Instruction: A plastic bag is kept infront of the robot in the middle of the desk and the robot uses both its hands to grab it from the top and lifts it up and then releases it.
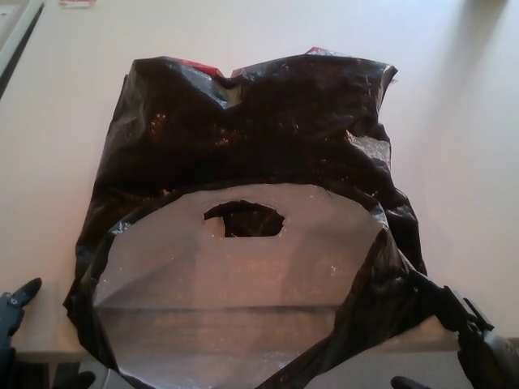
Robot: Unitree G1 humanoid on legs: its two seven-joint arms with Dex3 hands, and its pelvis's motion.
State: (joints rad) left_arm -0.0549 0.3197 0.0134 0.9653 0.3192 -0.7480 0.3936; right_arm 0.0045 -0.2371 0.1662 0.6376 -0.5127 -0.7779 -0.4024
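Head view: my black plastic bag [243,162] lies mid-desk [470,121], mouth gaping toward me. Left robot hand [15,312] and right robot hand [478,344] flank it, finger state unclear; slick film could slip free.

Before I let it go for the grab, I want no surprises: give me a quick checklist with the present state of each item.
1. Plastic bag in the middle of the desk, in front of the robot: ok.
2. Bag mouth facing the robot, handle cutout in view: ok.
3. Left hand on the bag: not ok, it sits at the lower left corner, apart from the bag.
4. Right hand on the bag: cannot tell, it is at the bag's lower right edge.
5. Bag lifted: not ok, it rests on the desk.
6. Bag contents: cannot tell, only a bit of red at the far edge.
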